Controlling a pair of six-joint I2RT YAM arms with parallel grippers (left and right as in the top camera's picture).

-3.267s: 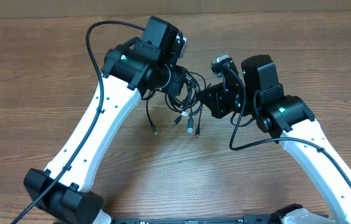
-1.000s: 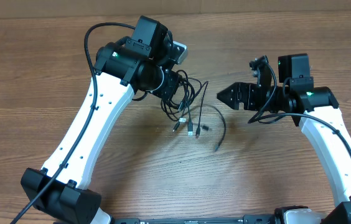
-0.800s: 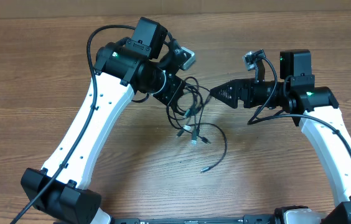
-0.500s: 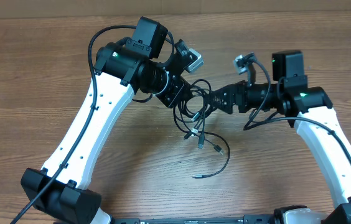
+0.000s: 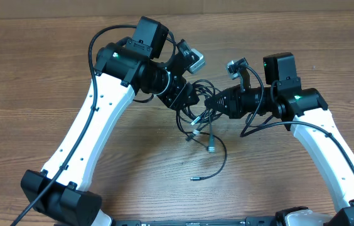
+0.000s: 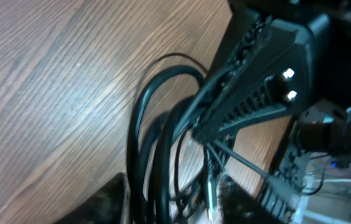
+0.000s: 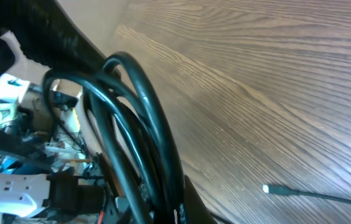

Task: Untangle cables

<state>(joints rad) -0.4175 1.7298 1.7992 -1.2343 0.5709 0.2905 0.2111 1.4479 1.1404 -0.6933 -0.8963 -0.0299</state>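
The cables (image 5: pixel 199 117) are thin black cords bunched in a tangle between my two grippers at mid-table. One cord trails toward the front and ends in a small plug (image 5: pixel 193 178), seen also as a plug (image 7: pixel 269 188) hanging above the wood. My left gripper (image 5: pixel 188 99) is at the tangle's left. In the left wrist view the cables (image 6: pixel 154 143) run between its spread fingers, so the left gripper (image 6: pixel 175 210) is open. My right gripper (image 5: pixel 212 104) comes in from the right and is shut on the cables (image 7: pixel 144 112) at the right gripper (image 7: pixel 169 210). Its ribbed black fingers (image 6: pixel 256 93) pinch the cords.
The brown wooden table (image 5: pixel 39 75) lies beneath the cables. Both white arm links reach in from bases at the front edge, the left base (image 5: pixel 61 198) at bottom left. Each arm's own thick black cable loops over its wrist, such as the left arm's cable (image 5: pixel 98 34).
My right gripper has moved left into the tangle and shut on it. My left gripper's fingers have spread apart. The loose cord's plug end has swung toward the front.
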